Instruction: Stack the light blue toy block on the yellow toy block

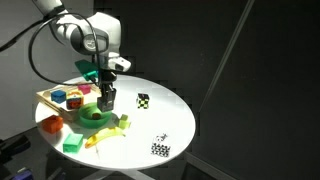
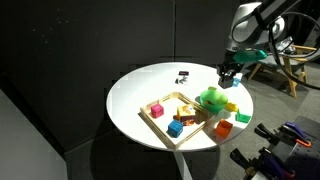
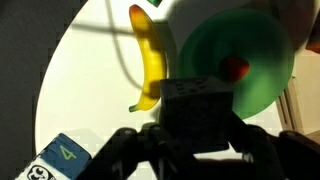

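My gripper (image 1: 106, 99) hangs above the white round table (image 1: 170, 120), beside the green bowl (image 1: 95, 117); it also shows in an exterior view (image 2: 228, 76). In the wrist view the fingers (image 3: 196, 140) are shut on a small cube (image 3: 195, 112), which I take for the light blue toy block; it looks dark in the shadow. A small yellow-green block lies to the right of the bowl, and I cannot tell if it is the yellow toy block. It does not show in the wrist view.
A wooden tray (image 1: 45, 97) with several coloured blocks stands beside the bowl. A yellow banana (image 3: 152, 60) lies next to the green bowl (image 3: 240, 55), which holds a red piece. Checkered cubes (image 1: 143, 99) (image 1: 160, 149) sit on the table. A blue numbered block (image 3: 65, 152) is nearby.
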Robot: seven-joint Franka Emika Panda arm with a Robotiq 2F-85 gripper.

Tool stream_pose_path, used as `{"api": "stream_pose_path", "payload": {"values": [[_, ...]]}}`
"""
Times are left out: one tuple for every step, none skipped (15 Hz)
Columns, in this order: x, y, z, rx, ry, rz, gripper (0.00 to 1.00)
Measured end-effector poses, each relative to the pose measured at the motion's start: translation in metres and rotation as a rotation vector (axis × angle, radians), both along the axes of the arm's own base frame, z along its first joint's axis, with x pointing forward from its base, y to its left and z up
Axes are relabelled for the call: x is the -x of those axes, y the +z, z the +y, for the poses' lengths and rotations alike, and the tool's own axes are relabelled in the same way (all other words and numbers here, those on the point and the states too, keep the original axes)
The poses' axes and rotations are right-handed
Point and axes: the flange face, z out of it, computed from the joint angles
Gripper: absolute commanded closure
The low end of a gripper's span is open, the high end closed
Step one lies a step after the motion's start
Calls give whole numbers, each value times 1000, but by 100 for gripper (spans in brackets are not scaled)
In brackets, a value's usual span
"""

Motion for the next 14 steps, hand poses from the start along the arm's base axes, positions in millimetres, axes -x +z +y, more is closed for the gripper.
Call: {"api": "stream_pose_path", "payload": {"values": [[-3, -1, -5, 0, -26, -1, 69], [-6, -3, -10, 2, -53, -2, 69], [-9, -4, -14, 2, -81, -3, 69], [-12, -6, -18, 3, -109, -3, 69], [-15, -7, -22, 5, -135, -4, 69], [-18, -9, -25, 7, -157, -5, 69], [-21, -10, -28, 9, -176, -6, 69], [-23, -10, -30, 11, -191, -8, 69], [-26, -10, -32, 12, -199, -10, 44], [-27, -9, -33, 13, -205, -14, 44], [-29, -8, -33, 14, -209, -17, 44], [-30, -8, -34, 14, -211, -19, 44], [-30, -7, -34, 14, -212, -20, 44], [-31, -7, -34, 14, -213, -20, 44]]}}
